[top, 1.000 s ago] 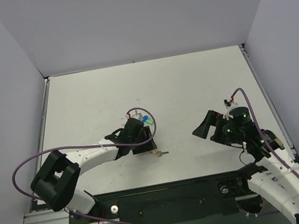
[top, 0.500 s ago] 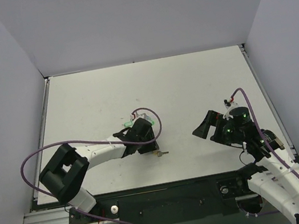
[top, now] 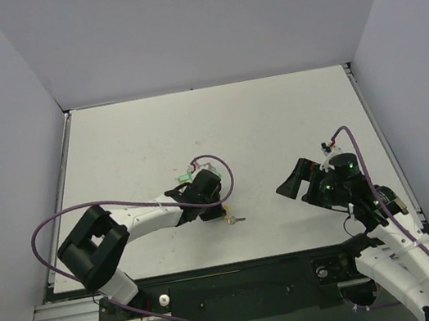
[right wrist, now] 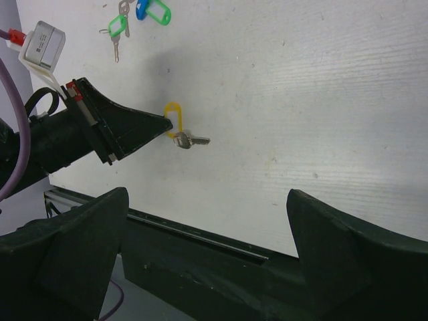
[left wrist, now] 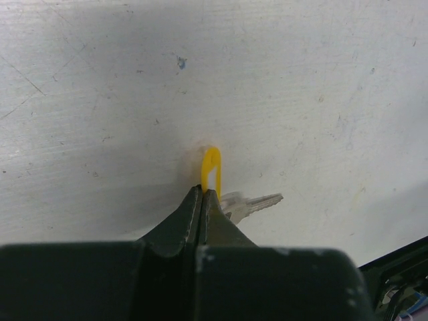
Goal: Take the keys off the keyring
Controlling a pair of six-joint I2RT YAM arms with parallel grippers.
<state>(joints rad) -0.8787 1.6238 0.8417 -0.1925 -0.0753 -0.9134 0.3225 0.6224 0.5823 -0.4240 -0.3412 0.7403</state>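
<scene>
A: What did the left gripper (left wrist: 202,195) hold?
B: Its jaws pinched the yellow keyring (left wrist: 211,167) on the table (left wrist: 301,80), keys (left wrist: 253,203) just beside. The right gripper (right wrist: 207,227) gaped open, well apart.
A: Handling?
B: Likely light, stiff, slippery; hold the tag, pull a key's bow.

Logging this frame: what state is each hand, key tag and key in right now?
Yellow oblong plastic key tag: held on edge, pinched at one end.
Left hand: shut on that tag.
Small silver metal key: against the tag, not yet separated.
Right hand: open, empty.
Green plastic key tag: lying loose, untouched.
Blue plastic key tag: lying loose, untouched.
</scene>
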